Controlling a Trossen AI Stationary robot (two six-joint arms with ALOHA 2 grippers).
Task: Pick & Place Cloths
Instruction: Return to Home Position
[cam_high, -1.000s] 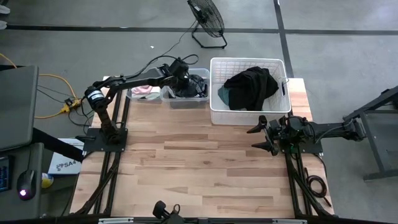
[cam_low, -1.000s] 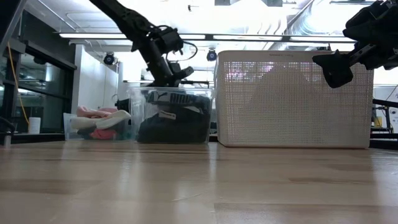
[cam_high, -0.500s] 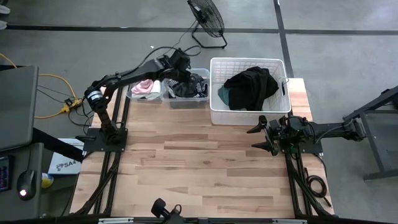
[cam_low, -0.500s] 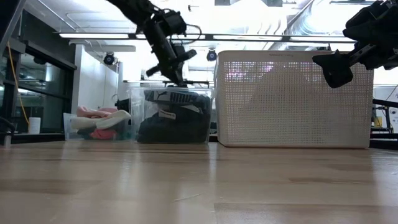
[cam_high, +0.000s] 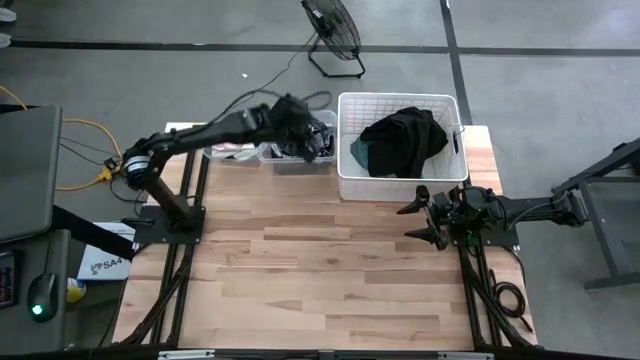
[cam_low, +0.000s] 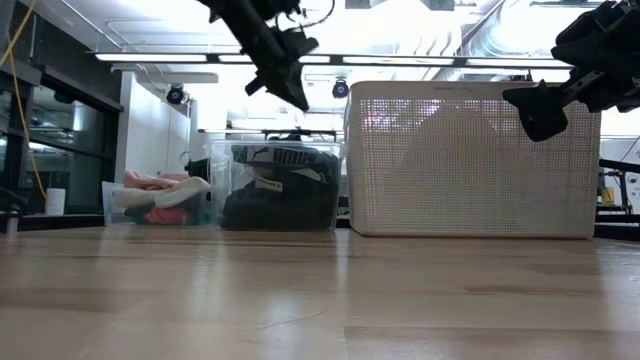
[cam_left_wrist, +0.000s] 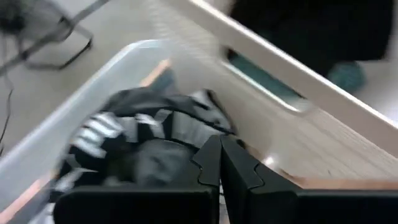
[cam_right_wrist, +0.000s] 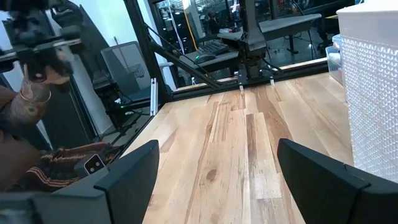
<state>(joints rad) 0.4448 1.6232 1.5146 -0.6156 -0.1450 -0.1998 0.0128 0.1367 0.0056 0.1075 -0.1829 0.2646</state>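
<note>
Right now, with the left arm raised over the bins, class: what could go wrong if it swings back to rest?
1. The left gripper hangs shut above the clear bin and near the basket; a low or wide swing could clip either rim.
2. The dark cloths fill that bin nearly to its rim, so a knock might spill them.
The right gripper hovers aside.

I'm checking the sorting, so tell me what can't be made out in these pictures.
1. Low view: the wall of the white basket hides what lies inside.
2. High view: the left arm covers part of the clear bins.
3. High view: the black garment lies over the green cloth, hiding part of it.
</note>
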